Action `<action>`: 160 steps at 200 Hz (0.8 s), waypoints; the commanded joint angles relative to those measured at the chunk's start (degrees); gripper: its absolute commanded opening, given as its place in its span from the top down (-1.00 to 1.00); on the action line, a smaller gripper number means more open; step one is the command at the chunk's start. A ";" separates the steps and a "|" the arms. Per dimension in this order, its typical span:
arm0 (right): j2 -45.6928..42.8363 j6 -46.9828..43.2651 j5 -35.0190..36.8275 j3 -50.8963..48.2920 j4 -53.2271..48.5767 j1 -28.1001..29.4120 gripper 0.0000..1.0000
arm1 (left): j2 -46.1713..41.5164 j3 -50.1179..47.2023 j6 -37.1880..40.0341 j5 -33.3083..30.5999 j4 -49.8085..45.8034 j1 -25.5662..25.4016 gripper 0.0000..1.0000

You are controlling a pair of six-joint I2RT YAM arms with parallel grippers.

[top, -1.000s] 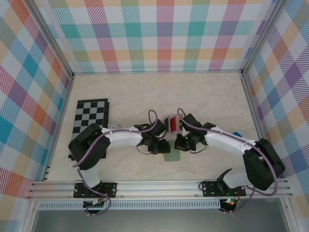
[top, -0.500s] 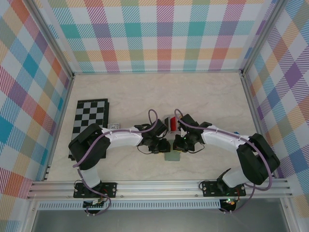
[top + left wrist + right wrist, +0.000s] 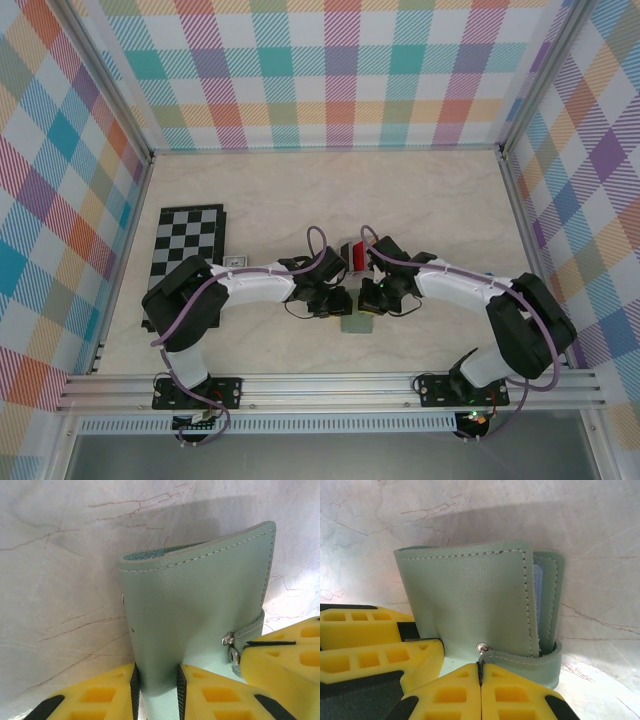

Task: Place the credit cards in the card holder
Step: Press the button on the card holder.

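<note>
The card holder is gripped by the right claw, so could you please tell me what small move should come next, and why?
The card holder is folded shut, its strap pinched in the right claw beside the snap, the left claw part open around one edge. Probably the right claw should draw the strap away to open it.

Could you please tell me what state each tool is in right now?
Left tool: part open around the card holder.
Right tool: closed, pinching the card holder's strap.
</note>
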 commanded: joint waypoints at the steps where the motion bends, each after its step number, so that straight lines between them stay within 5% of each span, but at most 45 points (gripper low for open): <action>1: 1.07 2.13 1.18 0.94 1.27 -0.20 0.90 | 1.92 -0.56 0.01 -0.14 1.03 -0.44 0.48; 72: -4.88 3.43 4.92 0.58 -2.85 -0.21 1.00 | 2.29 -0.40 -0.01 -1.52 -0.36 -0.44 0.51; 160: -0.44 3.58 2.03 1.97 1.06 -0.12 1.00 | 2.66 -0.46 -0.24 -0.51 0.80 -0.44 0.51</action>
